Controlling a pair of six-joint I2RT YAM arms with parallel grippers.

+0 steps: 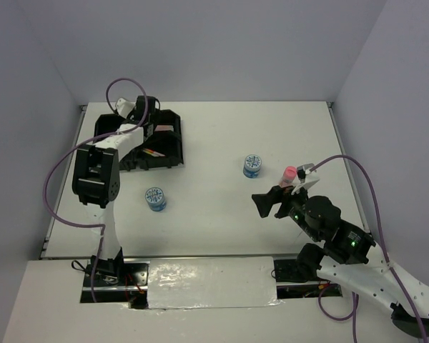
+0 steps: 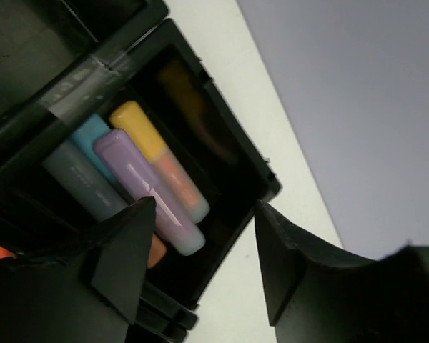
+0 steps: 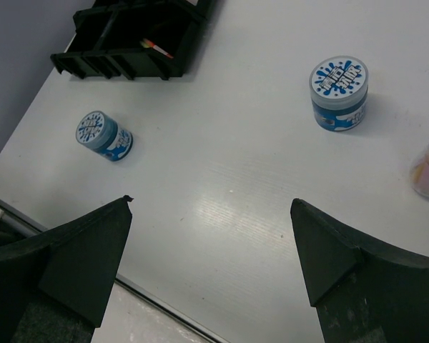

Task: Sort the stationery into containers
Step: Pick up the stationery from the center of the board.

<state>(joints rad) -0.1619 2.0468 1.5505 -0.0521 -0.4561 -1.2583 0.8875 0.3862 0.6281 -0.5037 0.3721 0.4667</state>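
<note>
The black divided tray (image 1: 176,145) stands at the table's far left. My left gripper (image 2: 205,202) hovers open over one of its compartments, nothing between its fingers. In that compartment lie a purple marker (image 2: 146,189), a yellow-capped orange marker (image 2: 157,158), a blue one (image 2: 91,134) and a grey one (image 2: 77,177), side by side. Two blue tubs stand on the table, one (image 1: 155,199) left of centre and one (image 1: 252,166) near the middle. A pink-capped bottle (image 1: 289,174) stands upright by my right gripper (image 3: 211,202), which is open and empty above the table.
The left arm's elbow (image 1: 94,175) hangs over the table's left side, a purple cable looping around it. The tray (image 3: 132,39) shows a red-tipped pen (image 3: 156,46) in another compartment. Grey walls close in on three sides.
</note>
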